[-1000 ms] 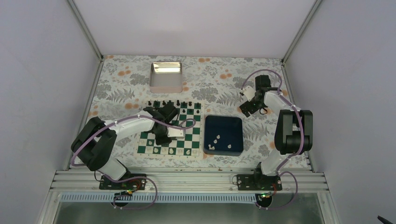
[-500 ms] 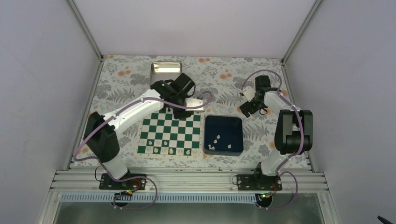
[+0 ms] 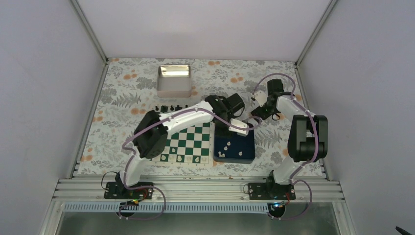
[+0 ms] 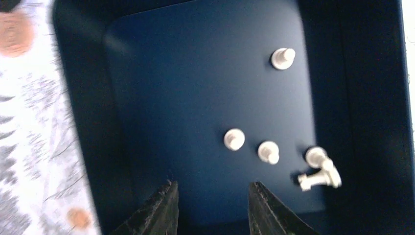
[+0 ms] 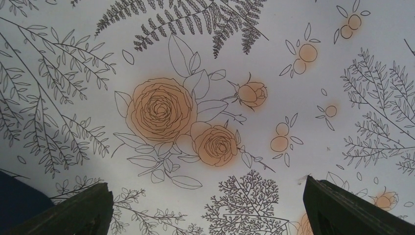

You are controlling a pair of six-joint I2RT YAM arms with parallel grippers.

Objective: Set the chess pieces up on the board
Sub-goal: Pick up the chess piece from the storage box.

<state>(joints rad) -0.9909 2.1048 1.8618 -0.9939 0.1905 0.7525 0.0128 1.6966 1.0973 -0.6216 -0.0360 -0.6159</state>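
The left arm reached across the chessboard [image 3: 192, 142] and held the left gripper [image 4: 211, 208] over the dark blue tray [image 3: 247, 131], which sat on the tablecloth just to the right of the board. In the left wrist view its two dark fingers [image 4: 160, 211] stood part-way apart with only the tray's bare floor between them; they had hold of nothing. Five white chess pieces [image 4: 234, 139] lay loose on the tray floor ahead of the fingers: one alone toward the far side, two near the middle, and two close together by the right wall, one of those tipped on its side. From above, a few more white pieces stood on the near row of the board, and a line of black pieces [image 3: 171, 106] stood at its far edge. A metal tin [image 3: 173, 81] sat well beyond the board. The right gripper [image 5: 205, 210] hung over the floral tablecloth [image 5: 161, 107] past the tray's far right corner, its fingers spread wide and empty.
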